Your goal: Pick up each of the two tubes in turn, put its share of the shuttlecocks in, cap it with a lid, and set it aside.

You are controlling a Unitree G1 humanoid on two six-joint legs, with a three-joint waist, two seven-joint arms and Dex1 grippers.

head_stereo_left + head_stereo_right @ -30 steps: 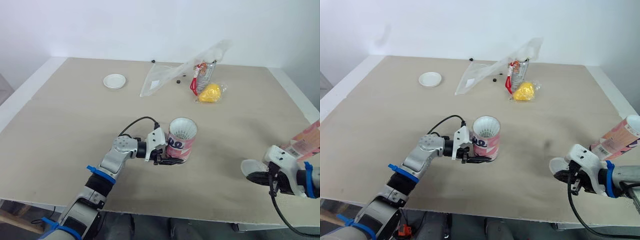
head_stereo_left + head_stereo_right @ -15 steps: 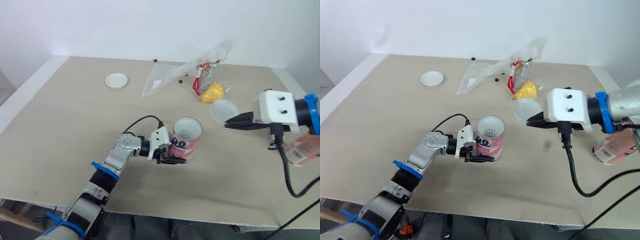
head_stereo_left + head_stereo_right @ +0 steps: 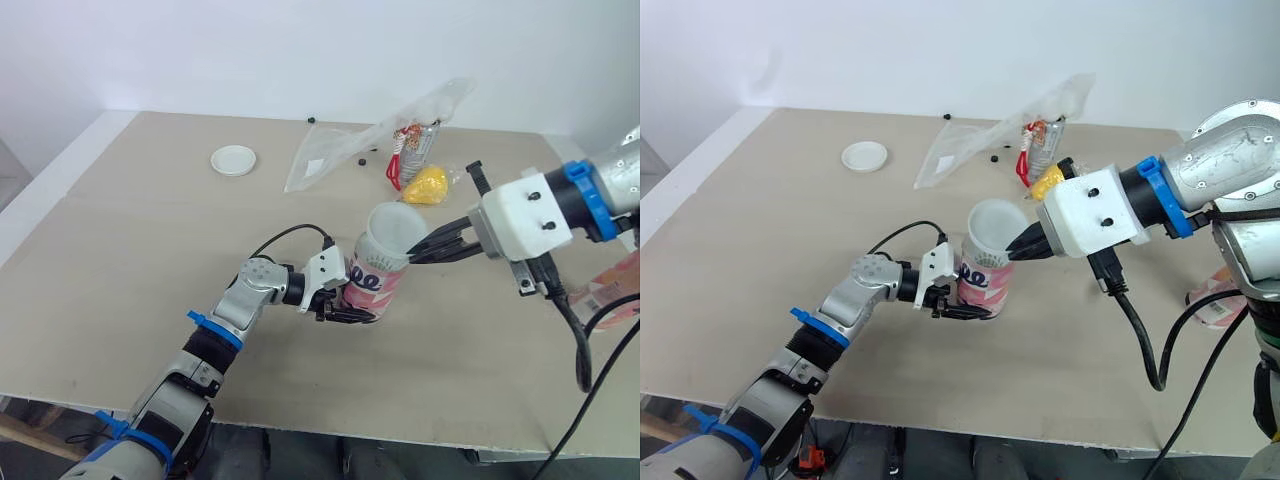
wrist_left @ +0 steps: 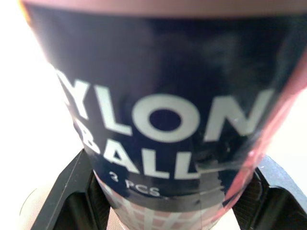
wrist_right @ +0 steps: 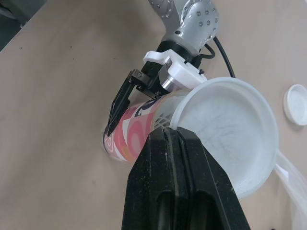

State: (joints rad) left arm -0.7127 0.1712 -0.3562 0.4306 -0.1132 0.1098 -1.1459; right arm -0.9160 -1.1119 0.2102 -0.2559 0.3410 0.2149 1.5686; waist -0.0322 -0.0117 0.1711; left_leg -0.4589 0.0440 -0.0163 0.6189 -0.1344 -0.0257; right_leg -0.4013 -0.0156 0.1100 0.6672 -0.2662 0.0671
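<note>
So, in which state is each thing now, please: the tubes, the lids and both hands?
tube: tilted, not yet capped.
left hand: shut on tube.
lid: tilted at the tube's mouth, not seated.
right hand: shut on lid.
spare lid: lying flat on table.
second tube: standing near table's right edge.

Lighting's bright, soft and even over the bench [image 3: 140,250], so shadows under stuff are faint. Wall [image 3: 250,50] behind the bench looks pretty washed out. Left wrist cam sits so close to the tube [image 4: 163,120] that its label goes soft, and beside the tube it's blown out white.
</note>
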